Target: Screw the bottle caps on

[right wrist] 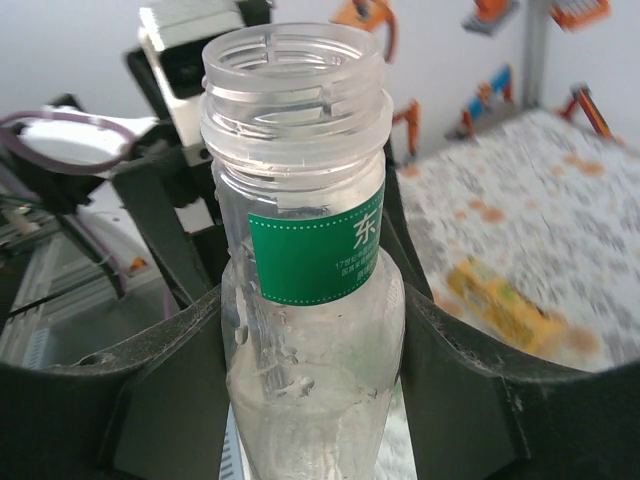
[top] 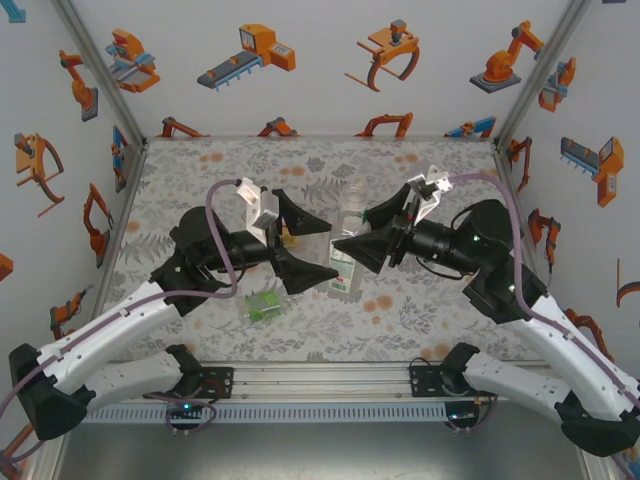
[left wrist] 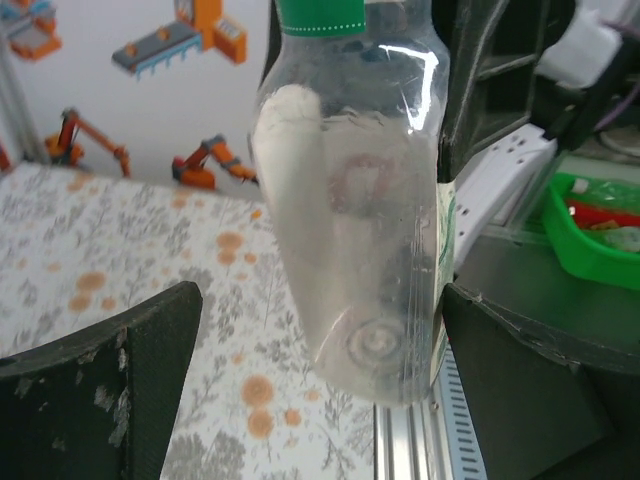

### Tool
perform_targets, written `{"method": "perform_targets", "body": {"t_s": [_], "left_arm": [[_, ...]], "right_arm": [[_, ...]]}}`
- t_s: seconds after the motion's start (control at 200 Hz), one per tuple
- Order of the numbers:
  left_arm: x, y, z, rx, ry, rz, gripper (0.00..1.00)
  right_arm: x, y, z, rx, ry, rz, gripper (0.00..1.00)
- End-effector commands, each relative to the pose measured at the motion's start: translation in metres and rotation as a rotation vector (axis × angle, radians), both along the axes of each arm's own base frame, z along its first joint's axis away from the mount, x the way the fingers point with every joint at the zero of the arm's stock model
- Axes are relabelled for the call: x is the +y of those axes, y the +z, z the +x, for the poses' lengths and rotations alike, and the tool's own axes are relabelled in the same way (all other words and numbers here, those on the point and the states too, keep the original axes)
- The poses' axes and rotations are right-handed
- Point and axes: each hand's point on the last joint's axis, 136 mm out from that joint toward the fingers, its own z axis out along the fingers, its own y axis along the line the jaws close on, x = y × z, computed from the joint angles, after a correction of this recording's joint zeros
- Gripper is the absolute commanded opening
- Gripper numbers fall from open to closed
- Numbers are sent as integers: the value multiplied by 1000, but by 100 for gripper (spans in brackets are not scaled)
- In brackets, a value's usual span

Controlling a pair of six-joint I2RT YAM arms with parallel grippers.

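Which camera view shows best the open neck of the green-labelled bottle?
The right wrist view: the neck is close, sharp and uncapped, its threads clear. The left wrist view shows the bottle by its lower body and base, not the neck. The top external view shows the bottle small, its neck hard to make out.

Both arms reaching inward, left tool [top: 332, 249] spread open, right tool [top: 351, 229] gripping bottle [top: 345, 278].
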Motion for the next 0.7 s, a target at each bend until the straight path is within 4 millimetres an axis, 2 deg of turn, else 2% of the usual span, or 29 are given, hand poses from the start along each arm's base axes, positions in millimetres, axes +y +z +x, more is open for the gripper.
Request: {"method": "perform_targets", "body": {"t_s": [0.0,0.075,0.325,0.511,0.696], "left_arm": [[6,43,-23,-95,-90,-121,97],[3,51,-31,-106,-119,-128,97],[-14,51,-37,-132,-126,-104,100],[-23,53,-35,-124,-140,-80,93],[-23,50,-35,-125,-134,-64,84]], "right_arm": [[1,40,-30,-167,153,136,19],[0,46,-30,-187,149,163,19],[-4,61,-30,-234,142,279,19],[-2,57,-29,-234,155,281,18],[-3,55,-31,-236,160,283,17]]}}
